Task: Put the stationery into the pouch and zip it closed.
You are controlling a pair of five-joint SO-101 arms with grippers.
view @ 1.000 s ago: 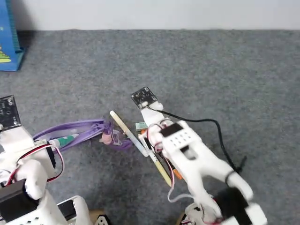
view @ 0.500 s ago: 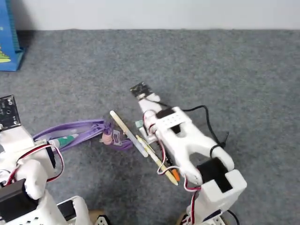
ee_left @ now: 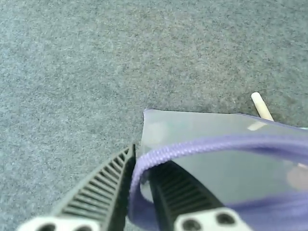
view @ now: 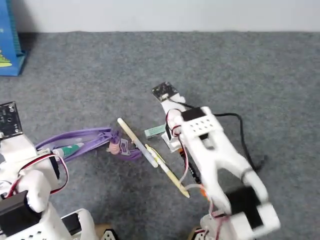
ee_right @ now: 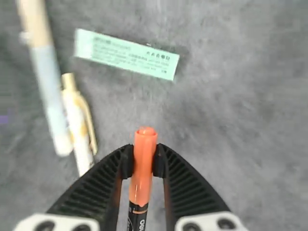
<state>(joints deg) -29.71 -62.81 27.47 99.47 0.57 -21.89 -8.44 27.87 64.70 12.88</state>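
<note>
Grey carpet (view: 240, 75) covers the table, with a white wall behind it. The pouch (view: 80, 137) lies near the left arm, its long axis running across the high view and its purple zip edges spread towards the middle of the table. The left gripper (ee_left: 139, 175) is pinched onto the pouch's far corner, so that end is anchored. The right gripper (ee_right: 143, 161) is clamped on an orange pen (ee_right: 143, 144), whose axis runs along the fingers with its tip pointing forward. From that pen the pouch mouth lies off to the left in the high view, beyond a cream-and-blue pen (view: 137, 142) and a yellow pen (view: 167, 172) lying on the carpet. A green eraser (view: 155, 131) sits just beside the right gripper. The right arm is the one placed to deliver the pen, probably turned to line up with the pouch.
</note>
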